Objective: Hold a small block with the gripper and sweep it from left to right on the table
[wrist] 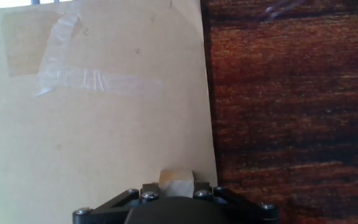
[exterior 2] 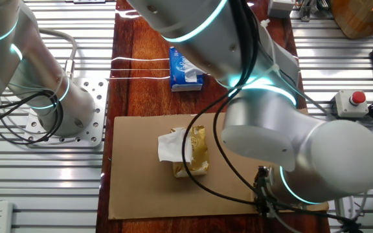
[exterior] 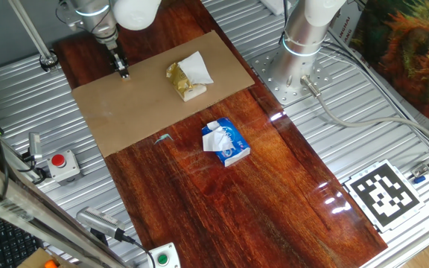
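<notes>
In the hand view the block (wrist: pixel 176 181) shows as a small pale tan piece at the bottom centre of the frame, directly above the black gripper (wrist: pixel 176 194) body, which hides its lower part; only its top face and upper edge are visible. It looks roughly cubic, so no long axis can be made out, and its visible edges run square to the frame. It seems clamped between the fingers, though the fingertips themselves are hidden behind the gripper body in this view. The block sits over the cardboard (wrist: pixel 98 124), just left of the sheet's right edge, where the dark red-brown tabletop (wrist: pixel 291 106) begins. A strip of clear tape (wrist: pixel 73 74) crosses the upper left of the sheet. In one fixed view the gripper (exterior: pixel 123 71) hangs at the upper left of the frame, pointing down at the far long edge of the cardboard (exterior: pixel 125 112); the block is too small to be seen there. A yellowish lump (exterior: pixel 187 77) with white paper lies on the sheet, and a blue-and-white packet (exterior: pixel 226 142) rests on the bare tabletop (exterior: pixel 222 208) near the centre. In the other fixed view the arm's large white joint (exterior 2: pixel 303 149) fills the right side and the gripper shows just below it, partly crossed by cables; the block cannot be found.
</notes>
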`<act>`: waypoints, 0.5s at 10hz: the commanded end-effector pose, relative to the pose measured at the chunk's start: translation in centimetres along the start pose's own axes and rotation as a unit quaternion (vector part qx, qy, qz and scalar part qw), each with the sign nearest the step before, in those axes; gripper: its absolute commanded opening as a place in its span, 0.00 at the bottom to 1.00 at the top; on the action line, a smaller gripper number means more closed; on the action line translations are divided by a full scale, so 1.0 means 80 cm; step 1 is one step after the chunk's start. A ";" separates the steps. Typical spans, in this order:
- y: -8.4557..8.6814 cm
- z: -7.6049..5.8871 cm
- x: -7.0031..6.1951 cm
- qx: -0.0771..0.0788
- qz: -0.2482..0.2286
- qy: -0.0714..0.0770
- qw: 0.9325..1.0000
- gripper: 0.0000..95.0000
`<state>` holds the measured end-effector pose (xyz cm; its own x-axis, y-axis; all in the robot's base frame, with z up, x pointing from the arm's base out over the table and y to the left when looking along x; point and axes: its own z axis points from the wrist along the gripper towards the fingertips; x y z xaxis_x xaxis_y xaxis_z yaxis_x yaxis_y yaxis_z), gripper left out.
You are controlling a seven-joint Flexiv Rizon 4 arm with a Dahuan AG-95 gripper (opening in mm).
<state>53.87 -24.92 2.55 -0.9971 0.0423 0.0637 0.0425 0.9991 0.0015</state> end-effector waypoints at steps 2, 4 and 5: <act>0.001 0.007 0.003 0.003 -0.001 -0.003 1.000 0.20; 0.001 0.008 0.007 -0.007 0.005 0.000 1.000 0.20; 0.002 0.008 0.008 0.000 0.002 -0.005 1.000 0.20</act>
<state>52.96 -24.72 2.58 -0.9969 0.0480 0.0620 0.0484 0.9988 0.0044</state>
